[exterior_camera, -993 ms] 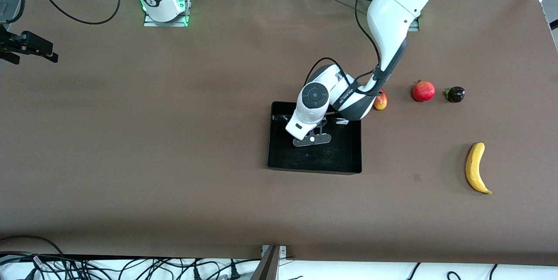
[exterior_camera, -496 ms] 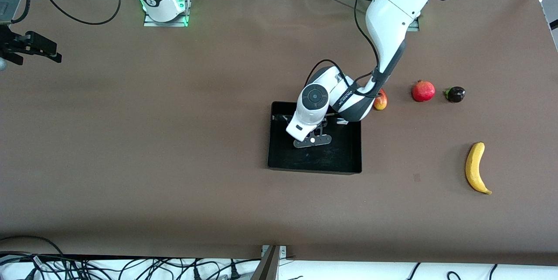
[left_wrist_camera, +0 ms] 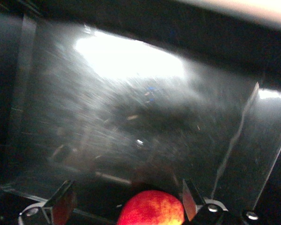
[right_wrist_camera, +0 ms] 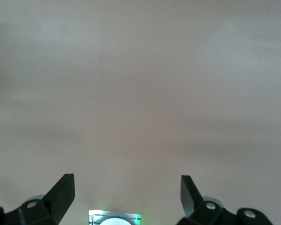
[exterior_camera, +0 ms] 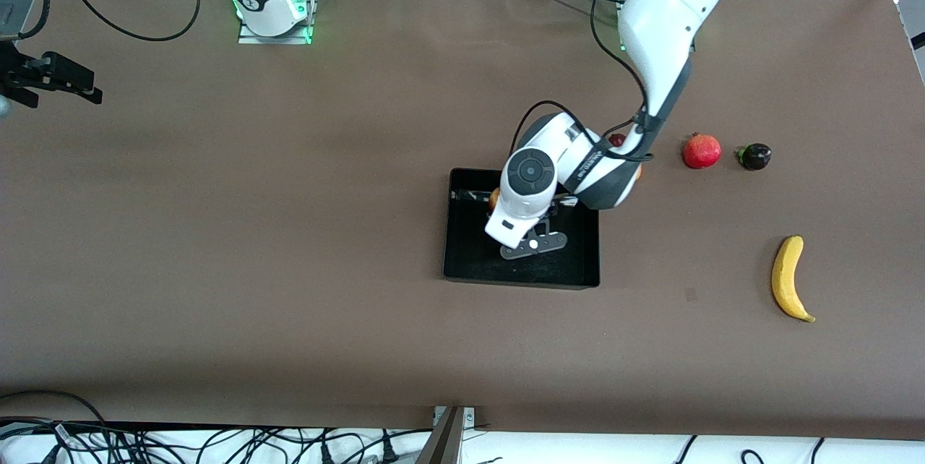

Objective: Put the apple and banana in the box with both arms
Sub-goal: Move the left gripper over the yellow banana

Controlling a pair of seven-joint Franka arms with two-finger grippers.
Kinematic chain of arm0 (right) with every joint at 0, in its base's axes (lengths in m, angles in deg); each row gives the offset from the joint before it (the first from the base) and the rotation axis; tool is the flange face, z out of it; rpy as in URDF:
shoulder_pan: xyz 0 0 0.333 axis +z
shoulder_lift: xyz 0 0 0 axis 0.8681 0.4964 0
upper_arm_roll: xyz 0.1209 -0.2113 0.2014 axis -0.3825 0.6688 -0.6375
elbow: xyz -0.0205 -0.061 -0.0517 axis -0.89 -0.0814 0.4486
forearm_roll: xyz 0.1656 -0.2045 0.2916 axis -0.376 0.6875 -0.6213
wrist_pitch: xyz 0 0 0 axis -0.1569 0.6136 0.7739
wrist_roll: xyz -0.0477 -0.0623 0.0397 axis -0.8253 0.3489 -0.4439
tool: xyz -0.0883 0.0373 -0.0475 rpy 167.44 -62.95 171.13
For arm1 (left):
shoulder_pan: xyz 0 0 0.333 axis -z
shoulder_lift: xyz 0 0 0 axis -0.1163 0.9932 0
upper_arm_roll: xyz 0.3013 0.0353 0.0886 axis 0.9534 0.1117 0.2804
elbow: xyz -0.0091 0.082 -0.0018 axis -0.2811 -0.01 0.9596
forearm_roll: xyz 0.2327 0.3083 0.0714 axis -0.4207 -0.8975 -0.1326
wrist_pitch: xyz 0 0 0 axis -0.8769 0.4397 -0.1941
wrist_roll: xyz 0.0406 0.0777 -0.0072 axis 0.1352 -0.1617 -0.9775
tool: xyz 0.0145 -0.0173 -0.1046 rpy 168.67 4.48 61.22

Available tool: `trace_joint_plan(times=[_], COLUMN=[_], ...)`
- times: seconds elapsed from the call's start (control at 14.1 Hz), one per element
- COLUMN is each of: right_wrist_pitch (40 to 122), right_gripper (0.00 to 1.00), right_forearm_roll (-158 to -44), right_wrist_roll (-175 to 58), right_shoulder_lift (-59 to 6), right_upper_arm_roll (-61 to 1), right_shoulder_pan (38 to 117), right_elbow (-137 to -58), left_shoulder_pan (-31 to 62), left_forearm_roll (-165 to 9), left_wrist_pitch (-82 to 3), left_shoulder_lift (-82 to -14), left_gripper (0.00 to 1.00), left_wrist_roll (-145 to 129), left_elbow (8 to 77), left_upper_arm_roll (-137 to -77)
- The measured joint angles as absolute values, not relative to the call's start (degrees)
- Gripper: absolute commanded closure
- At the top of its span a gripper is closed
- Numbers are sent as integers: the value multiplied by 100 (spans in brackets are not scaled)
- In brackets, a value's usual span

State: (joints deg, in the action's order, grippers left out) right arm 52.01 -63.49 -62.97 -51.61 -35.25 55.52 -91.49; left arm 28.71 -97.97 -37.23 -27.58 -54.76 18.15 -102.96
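Note:
The apple [left_wrist_camera: 152,209], red with yellow patches, lies on the glossy floor of the black box [exterior_camera: 470,261], in the part farther from the front camera. It peeks out beside the left wrist in the front view [exterior_camera: 494,198]. My left gripper [left_wrist_camera: 126,183] is open and raised just above the apple, which lies loose below its fingers. The banana [exterior_camera: 789,277] lies on the table toward the left arm's end, nearer the front camera than the box. My right gripper [exterior_camera: 87,88] waits open at the right arm's end, over bare table [right_wrist_camera: 126,180].
A red pomegranate [exterior_camera: 702,151] and a small dark fruit [exterior_camera: 754,156] lie beside each other toward the left arm's end. A red-yellow fruit [exterior_camera: 638,173] is mostly hidden under the left arm's elbow beside the box. Brown table spreads around.
My left hand has shifted over the box toward the front camera and the left arm's end. The apple now shows in the box beside the wrist. The right gripper has barely moved.

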Motion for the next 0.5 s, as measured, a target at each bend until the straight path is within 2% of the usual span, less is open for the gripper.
trace_joint_plan(times=[0.21,0.5], right_wrist_pitch=[5201,5201], right_gripper=[0,0], right_forearm_roll=[-6349,-6349], right_wrist_roll=[-6295,-6295], right_shoulder_lift=[-5161,-5161], right_upper_arm_roll=[-3526,-3526], right_shoulder_pan=[5552,5552], right_elbow=[-9148,-9148], left_shoulder_pan=[2448,1325], left_forearm_roll=[-9797,-9797], left_wrist_pitch=[-3130,-2948], left_shoulder_lift=[-2977,-3248], left_gripper=[0,0], left_wrist_roll=[-5215,-3697], left_elbow=[1410,1369], left_upper_arm_roll=[-10292,-10275])
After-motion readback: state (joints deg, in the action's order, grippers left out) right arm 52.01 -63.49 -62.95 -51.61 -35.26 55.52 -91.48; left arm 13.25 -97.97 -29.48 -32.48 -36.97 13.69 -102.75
